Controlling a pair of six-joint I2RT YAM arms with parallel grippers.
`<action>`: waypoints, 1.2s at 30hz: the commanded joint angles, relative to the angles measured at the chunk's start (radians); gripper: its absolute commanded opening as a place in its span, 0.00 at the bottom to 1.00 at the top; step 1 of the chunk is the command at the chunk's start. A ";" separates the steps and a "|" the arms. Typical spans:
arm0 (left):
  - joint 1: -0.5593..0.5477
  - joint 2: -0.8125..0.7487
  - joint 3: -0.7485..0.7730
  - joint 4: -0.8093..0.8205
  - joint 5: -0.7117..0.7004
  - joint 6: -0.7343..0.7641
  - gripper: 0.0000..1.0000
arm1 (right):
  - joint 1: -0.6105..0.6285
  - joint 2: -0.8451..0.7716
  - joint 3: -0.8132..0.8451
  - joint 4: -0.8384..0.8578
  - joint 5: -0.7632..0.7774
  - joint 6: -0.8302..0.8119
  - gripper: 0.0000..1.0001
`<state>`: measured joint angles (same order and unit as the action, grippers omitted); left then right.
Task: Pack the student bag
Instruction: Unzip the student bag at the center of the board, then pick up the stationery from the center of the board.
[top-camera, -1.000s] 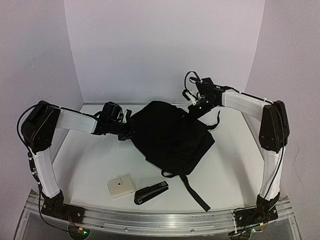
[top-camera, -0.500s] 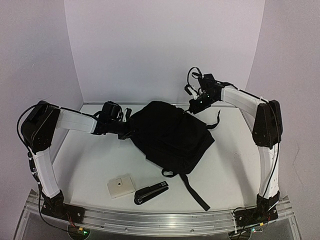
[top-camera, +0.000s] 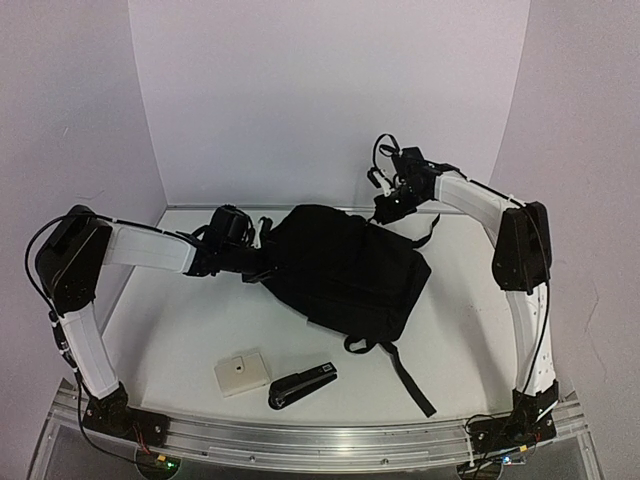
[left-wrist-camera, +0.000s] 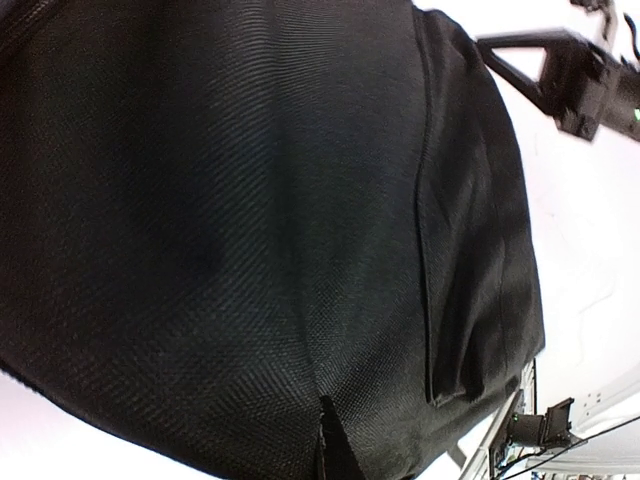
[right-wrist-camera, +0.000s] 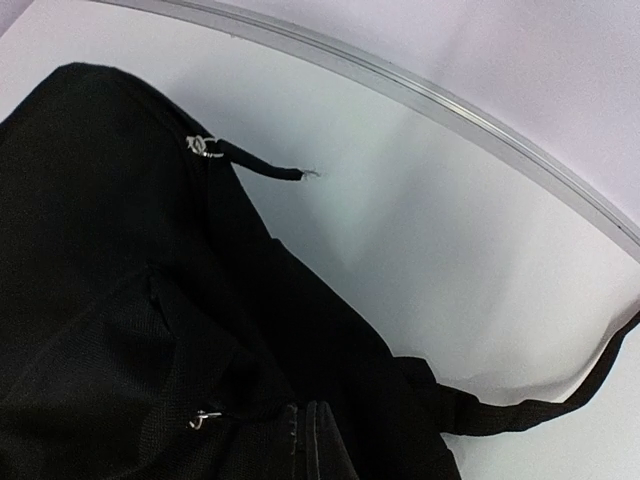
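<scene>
The student bag (top-camera: 345, 275), a large black fabric backpack, lies across the middle of the table. My left gripper (top-camera: 258, 266) is shut on the bag's left edge. In the left wrist view the bag's weave (left-wrist-camera: 220, 220) fills the frame, and the closed fingertips (left-wrist-camera: 330, 450) pinch a fold of it. My right gripper (top-camera: 384, 212) is shut on a zipper pull at the bag's far edge. The right wrist view shows the bag (right-wrist-camera: 110, 300) with a zipper pull (right-wrist-camera: 205, 146) caught at the fingertips (right-wrist-camera: 312, 445). A long strap (top-camera: 411, 375) trails toward the front.
A small black stapler (top-camera: 302, 384) and a flat white box (top-camera: 242, 372) lie near the front edge, left of the strap. A metal rail (top-camera: 330, 440) runs along the front. White walls close in the back and both sides.
The right gripper has barely moved. The bag has slid to the right, and its trailing strap has swung right with it. The left gripper followed, still gripping.
</scene>
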<state>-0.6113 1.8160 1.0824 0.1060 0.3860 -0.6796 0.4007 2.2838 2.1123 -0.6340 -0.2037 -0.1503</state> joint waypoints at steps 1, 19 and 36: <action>-0.001 -0.069 -0.052 -0.103 -0.022 0.017 0.02 | -0.067 0.037 0.115 0.079 0.137 0.054 0.00; -0.323 -0.301 0.093 -0.864 -0.327 0.271 1.00 | -0.067 -0.393 -0.250 0.068 -0.021 0.073 0.98; -0.670 0.068 0.393 -1.116 -0.461 0.284 1.00 | -0.079 -0.688 -0.554 0.082 -0.047 0.098 0.98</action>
<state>-1.2635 1.7923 1.3932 -0.9502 -0.0358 -0.4173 0.3256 1.6567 1.6058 -0.5648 -0.2447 -0.0513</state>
